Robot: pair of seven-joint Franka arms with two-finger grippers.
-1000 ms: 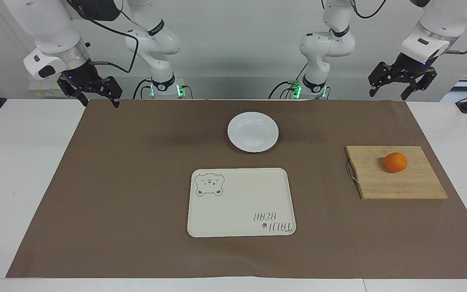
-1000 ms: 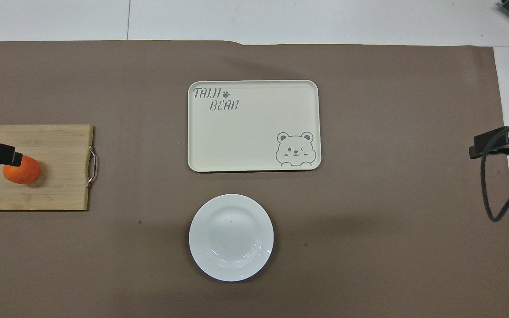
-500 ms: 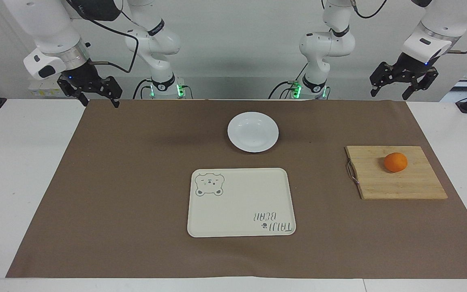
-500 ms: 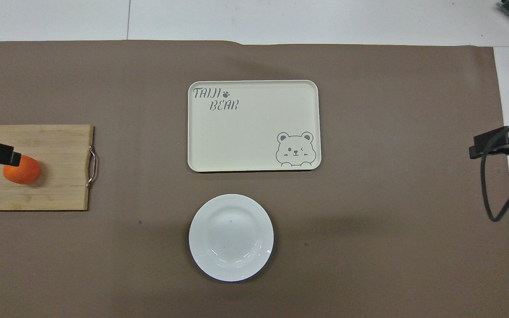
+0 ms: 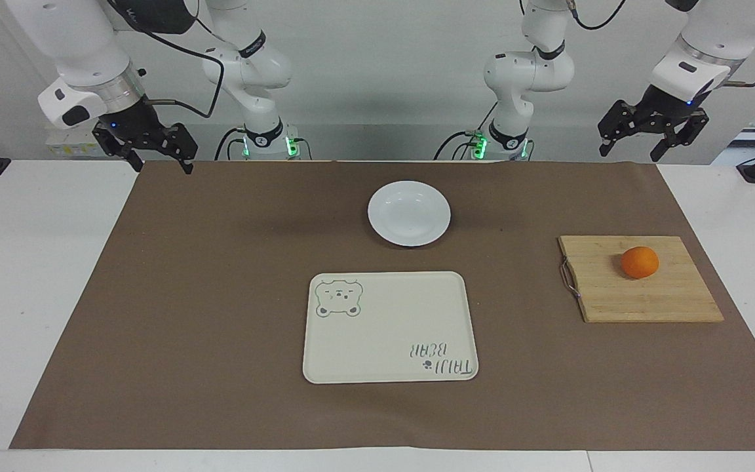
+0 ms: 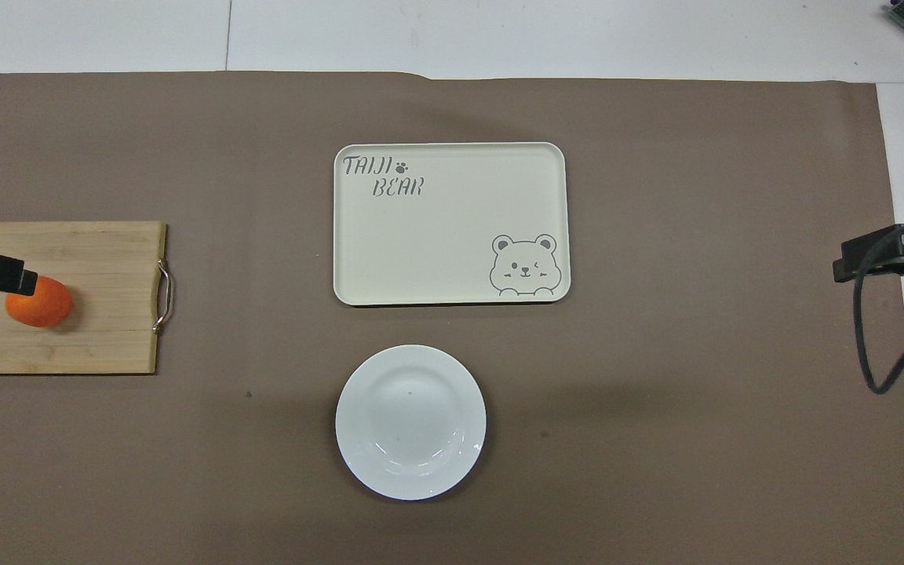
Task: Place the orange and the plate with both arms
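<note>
Brown paper covers the white table (image 5: 37, 275), and both my grippers hang raised over its left and right sides, fingers spread and holding nothing. My left gripper (image 5: 651, 134) is up over the paper's side at my left end; the orange (image 5: 639, 262) sits on the wooden cutting board (image 5: 646, 301) below it, so that arm is the nearer one. My right gripper (image 5: 153, 149) waits over the other side. Between my arms the white plate (image 5: 409, 214) lies nearer me than the bear tray (image 5: 390, 328).
</note>
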